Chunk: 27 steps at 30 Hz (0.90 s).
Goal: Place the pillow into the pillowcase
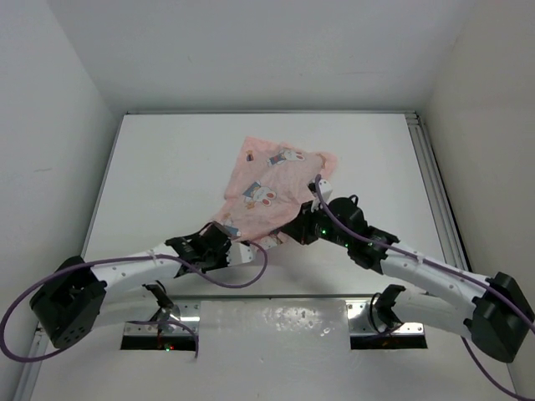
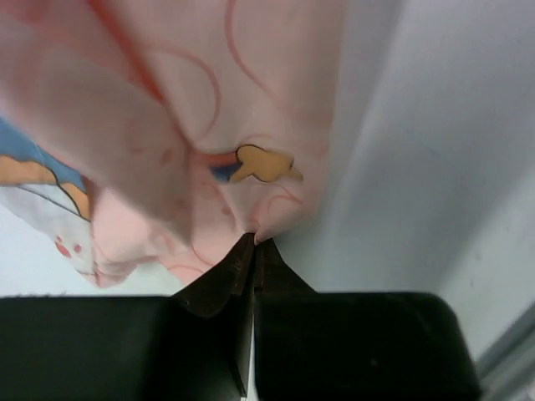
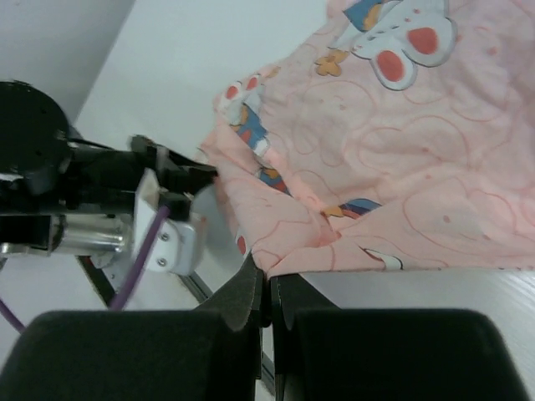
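Note:
The pink pillowcase (image 1: 272,188) with white bunny prints lies crumpled and bulging in the middle of the white table. My left gripper (image 1: 224,235) is shut on its near left edge, and the pinch shows in the left wrist view (image 2: 253,242). My right gripper (image 1: 292,235) is shut on its near right edge, shown in the right wrist view (image 3: 268,274). The left holds the cloth (image 3: 368,167) about at the table top, the right well above it. The left gripper also appears in the right wrist view (image 3: 196,177). No olive-brown pillow shows in any view.
White walls close in the table on the left, back and right. A metal rail (image 1: 435,184) runs along the right edge. A shiny metal strip (image 1: 276,322) lies at the near edge between the arm bases.

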### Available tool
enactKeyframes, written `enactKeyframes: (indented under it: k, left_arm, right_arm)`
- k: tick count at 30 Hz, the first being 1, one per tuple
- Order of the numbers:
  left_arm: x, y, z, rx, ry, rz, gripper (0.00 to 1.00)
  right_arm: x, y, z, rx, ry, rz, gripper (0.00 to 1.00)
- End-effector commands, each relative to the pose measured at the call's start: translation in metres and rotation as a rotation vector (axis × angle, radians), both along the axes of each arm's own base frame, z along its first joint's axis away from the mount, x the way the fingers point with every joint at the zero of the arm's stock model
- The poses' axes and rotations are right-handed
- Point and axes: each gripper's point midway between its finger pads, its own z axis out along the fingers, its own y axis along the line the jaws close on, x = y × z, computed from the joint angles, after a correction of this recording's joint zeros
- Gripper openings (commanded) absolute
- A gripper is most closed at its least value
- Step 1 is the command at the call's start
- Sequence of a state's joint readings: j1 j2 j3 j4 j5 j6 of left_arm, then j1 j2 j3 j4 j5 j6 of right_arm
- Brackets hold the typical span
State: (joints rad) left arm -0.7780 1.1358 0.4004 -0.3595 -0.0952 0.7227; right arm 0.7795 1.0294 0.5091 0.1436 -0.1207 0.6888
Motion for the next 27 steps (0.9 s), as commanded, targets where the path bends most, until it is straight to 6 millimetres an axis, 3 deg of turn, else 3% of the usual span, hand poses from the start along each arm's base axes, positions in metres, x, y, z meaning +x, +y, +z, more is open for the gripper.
enactKeyframes:
  k: [1, 2, 3, 4, 5, 6, 7, 8, 9, 10, 11, 12, 13, 14, 15, 17, 18, 20, 24, 27]
  left_arm:
    - [0.016, 0.006, 0.047, -0.024, -0.024, 0.119, 0.0]
    - [0.029, 0.006, 0.077, -0.071, -0.081, 0.161, 0.0]
    - [0.04, 0.005, 0.103, -0.103, -0.129, 0.186, 0.0]
    - [0.058, 0.0, 0.16, -0.187, -0.218, 0.229, 0.0]
    - [0.065, 0.0, 0.198, -0.247, -0.287, 0.257, 0.0]
    - [0.075, 0.001, 0.265, -0.345, -0.389, 0.303, 0.0]
    - [0.08, 0.007, 0.296, -0.385, -0.433, 0.347, 0.0]
    - [0.083, 0.011, 0.329, -0.433, -0.477, 0.375, 0.0]
    - [0.08, 0.017, 0.392, -0.54, -0.575, 0.394, 0.0]
    - [0.078, 0.024, 0.41, -0.556, -0.6, 0.413, 0.0]
    - [0.073, 0.028, 0.433, -0.589, -0.641, 0.413, 0.0]
    - [0.065, 0.037, 0.468, -0.639, -0.717, 0.415, 0.0]
    - [0.06, 0.042, 0.484, -0.666, -0.754, 0.42, 0.0]
    - [0.054, 0.047, 0.499, -0.693, -0.786, 0.425, 0.0]
    - [0.044, 0.055, 0.524, -0.744, -0.838, 0.433, 0.0]
    - [0.034, 0.063, 0.545, -0.792, -0.879, 0.441, 0.0]
    - [0.024, 0.066, 0.562, -0.836, -0.912, 0.425, 0.0]
    - [0.014, 0.069, 0.578, -0.884, -0.938, 0.412, 0.0]
    - [0.019, 0.069, 0.575, -0.868, -0.932, 0.415, 0.0]
    - [0.04, 0.058, 0.552, -0.811, -0.88, 0.425, 0.0]
  right_arm:
    - [0.022, -0.016, 0.033, -0.012, -0.097, -0.086, 0.0]
    - [0.027, -0.02, 0.041, -0.022, -0.114, -0.105, 0.0]
    - [0.036, -0.022, 0.068, -0.019, -0.175, -0.119, 0.0]
    - [0.04, -0.031, 0.076, -0.045, -0.182, -0.14, 0.0]
    - [0.046, -0.037, 0.097, -0.039, -0.228, -0.17, 0.0]
    - [0.05, -0.04, 0.133, -0.03, -0.292, -0.179, 0.0]
    - [0.054, -0.046, 0.175, 0.0, -0.376, -0.201, 0.0]
    - [0.053, -0.048, 0.196, 0.025, -0.404, -0.213, 0.0]
    - [0.051, -0.052, 0.215, 0.034, -0.448, -0.216, 0.0]
    - [0.049, -0.055, 0.233, 0.052, -0.481, -0.222, 0.0]
    - [0.044, -0.059, 0.265, 0.095, -0.538, -0.226, 0.0]
    - [0.038, -0.063, 0.283, 0.116, -0.576, -0.225, 0.0]
    - [0.033, -0.063, 0.295, 0.13, -0.595, -0.215, 0.0]
    - [0.024, -0.067, 0.323, 0.161, -0.645, -0.213, 0.0]
    - [0.02, -0.069, 0.33, 0.162, -0.657, -0.207, 0.0]
    - [0.008, -0.076, 0.362, 0.2, -0.712, -0.202, 0.0]
    - [0.006, -0.08, 0.368, 0.2, -0.729, -0.208, 0.0]
    - [0.0, -0.088, 0.384, 0.209, -0.766, -0.223, 0.0]
    - [0.001, -0.098, 0.39, 0.198, -0.791, -0.268, 0.0]
    - [0.013, -0.095, 0.372, 0.152, -0.768, -0.285, 0.0]
